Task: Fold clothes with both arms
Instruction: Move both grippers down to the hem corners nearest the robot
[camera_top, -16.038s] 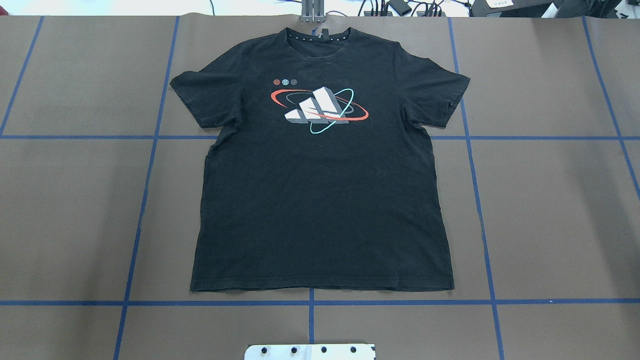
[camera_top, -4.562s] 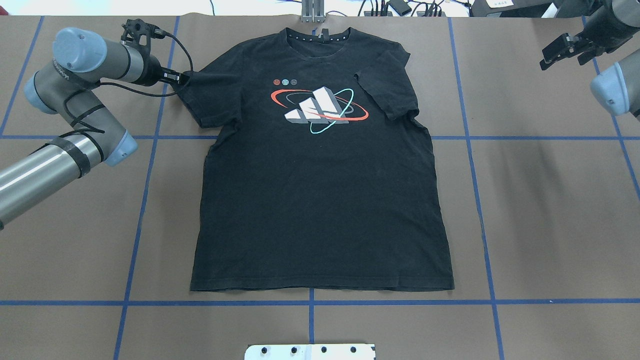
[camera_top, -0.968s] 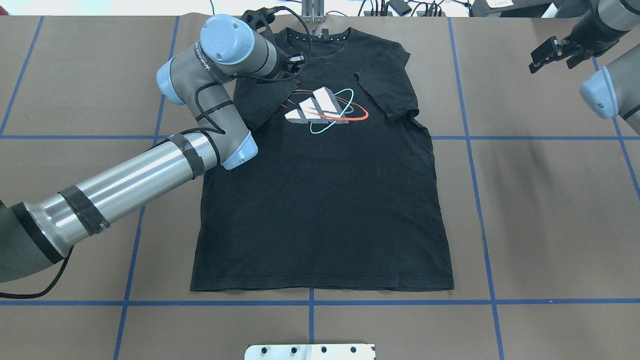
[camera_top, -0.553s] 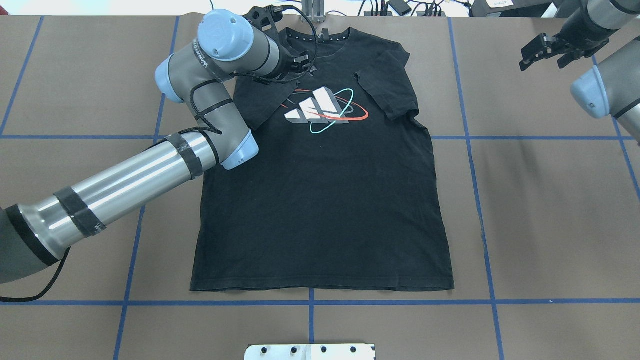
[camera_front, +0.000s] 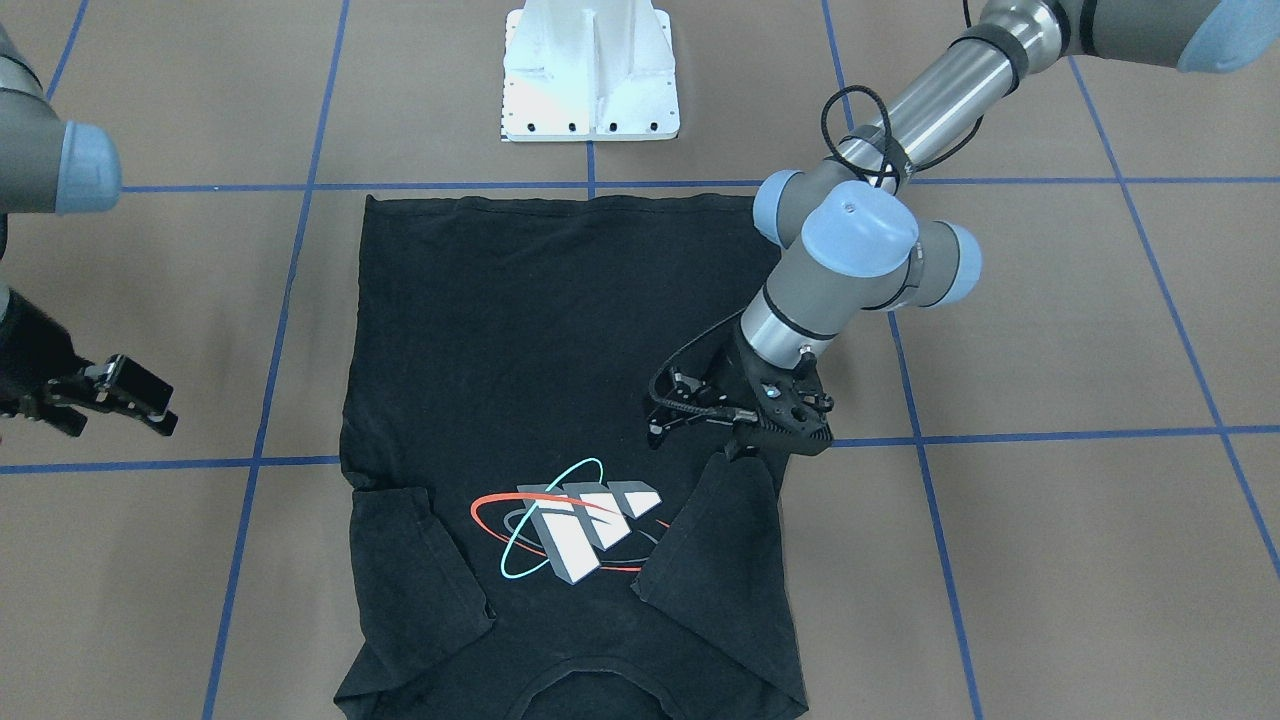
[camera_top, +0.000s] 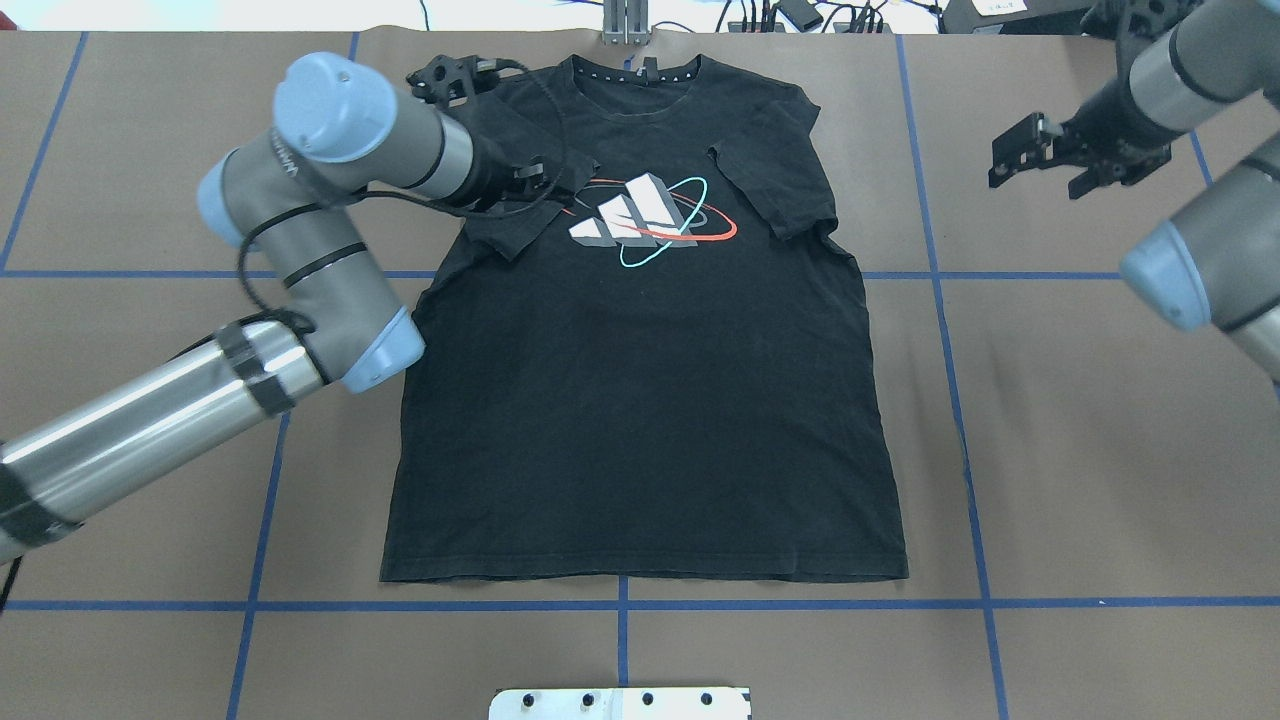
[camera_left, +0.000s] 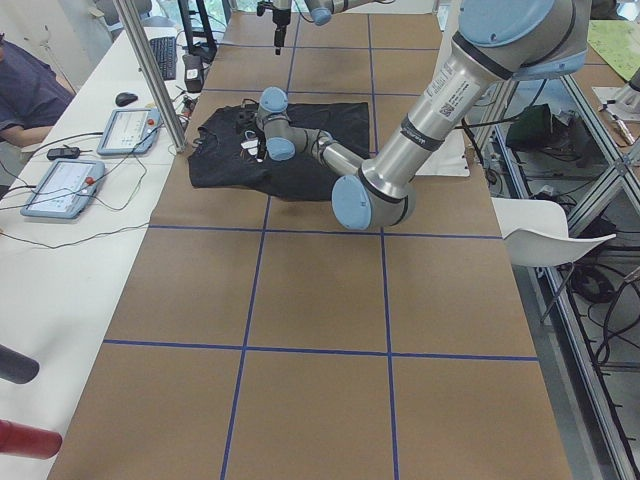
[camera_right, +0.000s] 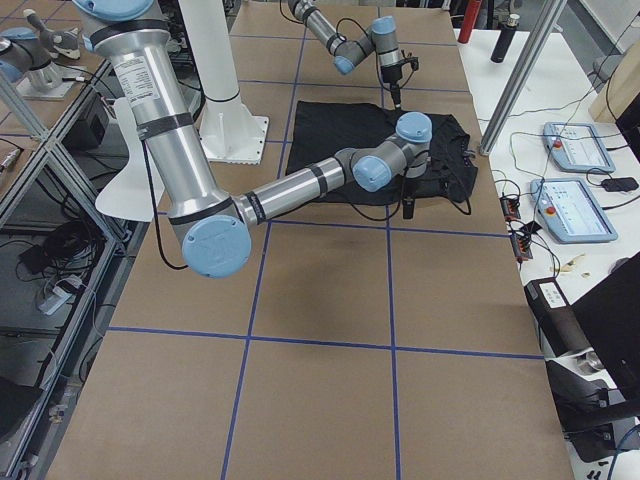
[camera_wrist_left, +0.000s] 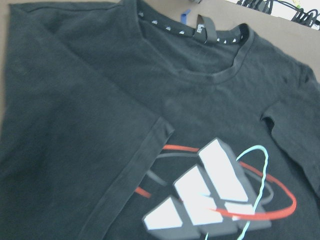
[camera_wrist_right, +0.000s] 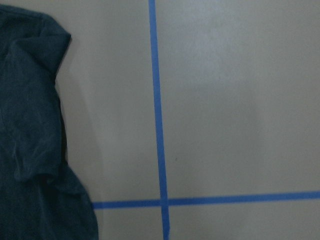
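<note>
Overhead exterior: we find the black printed cotton T-shirt (camera_top: 640, 400) with sleeves folded, body unfolded; right gripper (camera_top: 1040, 170), two o'clock, gapes; left gripper (camera_top: 548, 188), open too.

A robotics lab: two robot arms (camera_top: 340, 150) on a white pedestal (camera_front: 590, 70), a paper-covered worktop (camera_top: 1100, 450) gridded with blue tape (camera_top: 800, 605), an aluminium post (camera_left: 152, 75), and what look like teach pendants (camera_left: 62, 186) on a side desk (camera_left: 60, 280).

A brown table (camera_top: 1100, 450) gridded with blue tape (camera_top: 800, 604) carries a black T-shirt (camera_top: 640, 420), both sleeves folded inward.
</note>
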